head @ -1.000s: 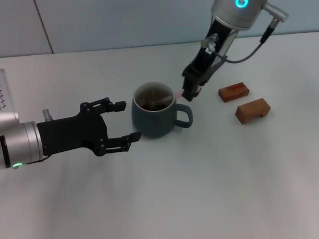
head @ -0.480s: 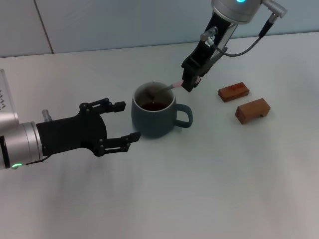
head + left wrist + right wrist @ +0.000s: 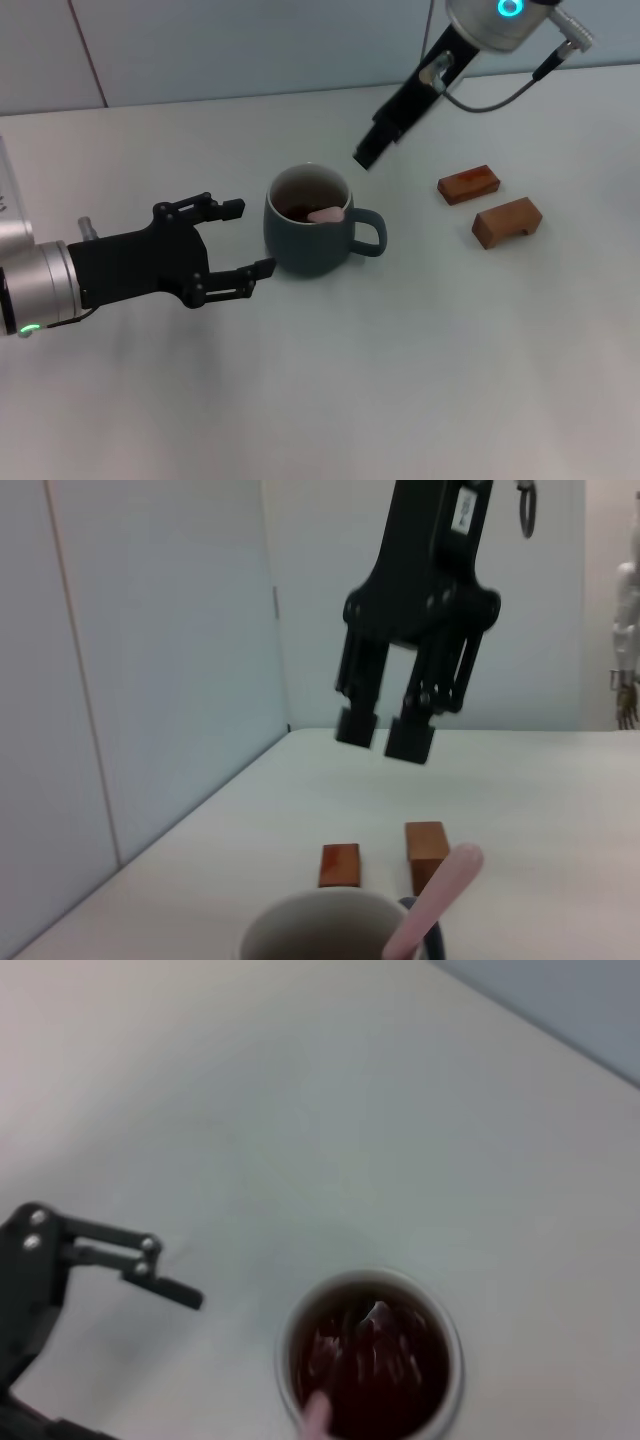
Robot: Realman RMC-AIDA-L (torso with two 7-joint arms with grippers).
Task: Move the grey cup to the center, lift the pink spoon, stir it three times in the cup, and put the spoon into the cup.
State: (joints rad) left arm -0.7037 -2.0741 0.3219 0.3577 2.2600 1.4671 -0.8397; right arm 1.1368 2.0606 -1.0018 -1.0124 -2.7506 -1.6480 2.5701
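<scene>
At the far left of the head view we note the left gripper [image 3: 228,240], resting low over the white table [image 3: 420,380] with its two black fingers spread wide and nothing between them. Its fingertips lie just beside the left wall of the grey cup [image 3: 305,245] without touching it.

The grey cup stands upright near the middle of the table, its loop handle turned to the right, dark brown liquid inside. We find the pink spoon [image 3: 326,214] standing in the cup: the pale pink handle end leans on the rim at the handle side, and the bowl is sunk in the liquid and cannot be seen. The left wrist view confirms the handle [image 3: 432,900] rising above the rim.

Up and to the right of the cup, the right gripper [image 3: 366,154] hangs in the air, clear of cup and spoon, its fingers parted by a narrow gap and empty.

Further right lie two brown wooden blocks [image 3: 468,184], [image 3: 507,221], near each other.
</scene>
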